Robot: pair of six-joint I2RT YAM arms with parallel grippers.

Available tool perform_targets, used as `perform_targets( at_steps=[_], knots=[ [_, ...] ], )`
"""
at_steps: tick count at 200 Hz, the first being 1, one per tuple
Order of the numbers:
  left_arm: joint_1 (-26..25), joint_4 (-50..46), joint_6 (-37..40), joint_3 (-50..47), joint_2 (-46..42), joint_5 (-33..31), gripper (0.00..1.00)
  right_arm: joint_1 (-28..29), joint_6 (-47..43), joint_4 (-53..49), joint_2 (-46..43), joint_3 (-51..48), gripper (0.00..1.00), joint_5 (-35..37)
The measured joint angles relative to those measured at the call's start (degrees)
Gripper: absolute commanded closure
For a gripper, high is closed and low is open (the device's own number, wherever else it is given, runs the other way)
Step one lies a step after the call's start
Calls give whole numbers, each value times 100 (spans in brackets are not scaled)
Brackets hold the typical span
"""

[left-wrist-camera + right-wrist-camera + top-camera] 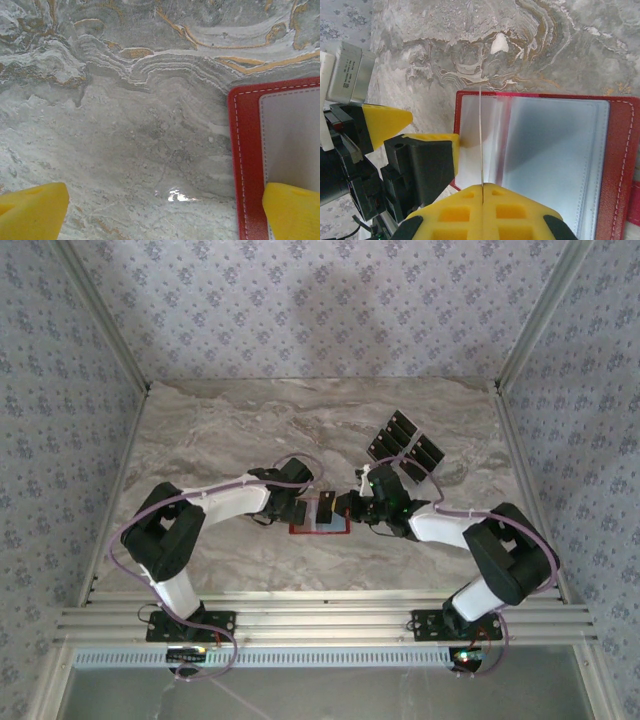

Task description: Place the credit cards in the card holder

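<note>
Right tool (pixel 482 189) clamps a thin edge-on sheet (pixel 480 135), card or pocket leaf, over the open card holder (pixel 619 165). Left tool (pixel 165 212), spread, has one finger on its edge. Credit cards (pixel 405 445) lie beyond it. Insertion step, I'd say; next, line up with a slot.

Seven credit cards (pixel 402 428), one card holder (pixel 555 160)

The left arm (pixel 235 502) and right arm (pixel 435 527) share one build: black joint housings, white link shells. A lilac cable (pixel 118 532) loops along each, down to a black base plate (pixel 190 625). The left tool (pixel 165 192) has yellow fingers (pixel 32 212) on black mounts; the right tool (pixel 482 187) shows moulded square recesses in its yellow pads (pixel 520 206). A grey box (pixel 350 75) with a printed label rides the left wrist.
</note>
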Motion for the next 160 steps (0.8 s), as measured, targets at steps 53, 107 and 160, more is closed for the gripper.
perform_targets(
  at_steps=[53,107,160],
  knots=[
    [0,0,-35,0,2,2,0,0,48,234,245,-15,100,-46],
    [0,0,-37,0,2,2,0,0,149,452,382,-33,100,-103],
    [0,2,-39,0,4,0,0,0,214,619,527,-114,100,-107]
  ],
)
